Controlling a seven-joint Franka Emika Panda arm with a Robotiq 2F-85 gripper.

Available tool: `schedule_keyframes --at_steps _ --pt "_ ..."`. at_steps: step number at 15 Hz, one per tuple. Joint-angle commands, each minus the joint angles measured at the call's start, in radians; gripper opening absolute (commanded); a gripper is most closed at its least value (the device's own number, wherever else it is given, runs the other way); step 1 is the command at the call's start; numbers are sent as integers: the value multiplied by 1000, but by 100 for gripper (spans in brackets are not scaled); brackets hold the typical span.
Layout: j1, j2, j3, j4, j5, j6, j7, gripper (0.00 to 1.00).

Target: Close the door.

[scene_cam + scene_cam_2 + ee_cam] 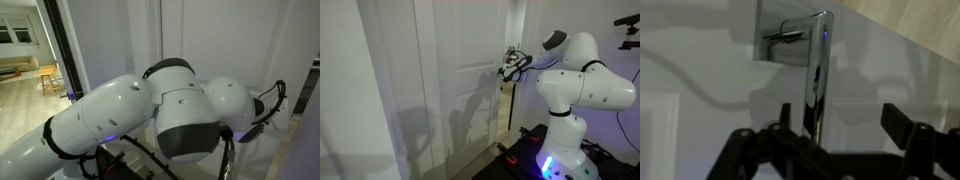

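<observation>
— Checking the wrist view: where does the door (700, 110) lie from the hand (828, 150)?

— Dead ahead; its white face fills the view. The lever handle (788, 36) sits at 12 o'clock from the hand, a touch toward 11. Its bright metal bar runs long from 12 to 6.

— And the hand itself?

— Open: the two dark fingers (750, 155) stand apart at the bottom edge with the handle's lower end between them. Whether they touch the door, I cannot tell.

— From outside?

— In an exterior view the arm (575, 80) reaches toward 9 o'clock, and the hand is up at the door's free edge, near the handle. The panelled door stands upright, long axis 12 to 6, spreading away toward 9.

— So the push?

— I judge it goes flat into the face beside that edge, away from the robot, not along it.
</observation>
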Motion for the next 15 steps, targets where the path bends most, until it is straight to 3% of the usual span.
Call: schedule_keyframes --at_steps 1,9,15 --pt "35 -36 -15 56 -8 52 -17 60" --pt "50 -28 -16 77 -5 60 -12 1" --pt "51 19 -35 50 18 44 16 6"
